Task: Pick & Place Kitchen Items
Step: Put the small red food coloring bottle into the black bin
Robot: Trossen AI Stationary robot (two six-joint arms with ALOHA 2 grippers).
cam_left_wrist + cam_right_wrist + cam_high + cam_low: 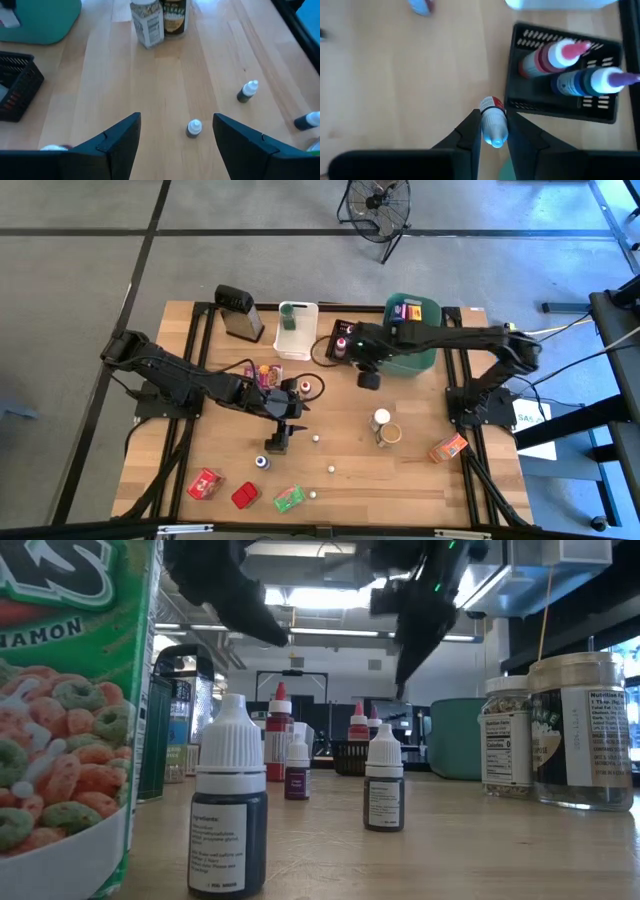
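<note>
Left gripper (175, 137) is hovering spread over a white-capped bottle (194, 128) mid-table (420, 470); right gripper (492, 131) is pinching a red-banded, white-tipped bottle (493, 122) beside the black bin (560, 102) holding two bottles.

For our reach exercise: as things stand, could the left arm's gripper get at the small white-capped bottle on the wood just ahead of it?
Probably yes. The left gripper is open, the small white-capped bottle stands upright between its fingers' line, and bare wood surrounds it.

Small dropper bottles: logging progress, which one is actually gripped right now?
The red-labelled white-capped bottle, pinched between the right gripper's fingers beside the black basket; the others stand free.
</note>
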